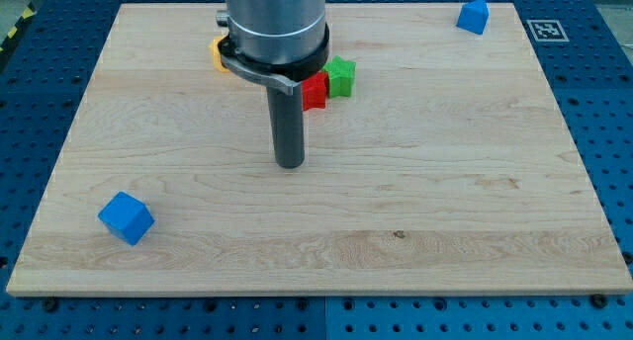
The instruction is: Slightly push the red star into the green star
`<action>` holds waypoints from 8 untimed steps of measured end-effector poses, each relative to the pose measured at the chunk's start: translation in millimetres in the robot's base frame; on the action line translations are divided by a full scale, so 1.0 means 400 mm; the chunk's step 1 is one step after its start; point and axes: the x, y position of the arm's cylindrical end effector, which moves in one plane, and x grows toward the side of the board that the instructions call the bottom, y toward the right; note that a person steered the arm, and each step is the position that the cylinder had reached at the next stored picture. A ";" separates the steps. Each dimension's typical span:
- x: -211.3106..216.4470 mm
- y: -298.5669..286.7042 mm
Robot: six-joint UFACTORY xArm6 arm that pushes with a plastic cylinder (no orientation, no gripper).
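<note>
Red star [315,91] half hidden behind the rod, touching green star [341,75] at its upper right. My tip [290,165] rests below the red star. No pincer fitted. Yellow block [218,53] mostly hidden.

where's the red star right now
The red star sits near the view's top centre of the board, partly hidden behind the arm, touching the green star on its upper right. My tip is below it, apart.

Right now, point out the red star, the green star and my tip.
red star [315,91], camera view, on its visible front face beside the rod.
green star [341,75], camera view, on its top face.
my tip [290,164], camera view, at the rod's very lower end, below the red star.
</note>
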 end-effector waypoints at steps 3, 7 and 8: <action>-0.197 -0.013; -0.360 -0.013; -0.360 -0.013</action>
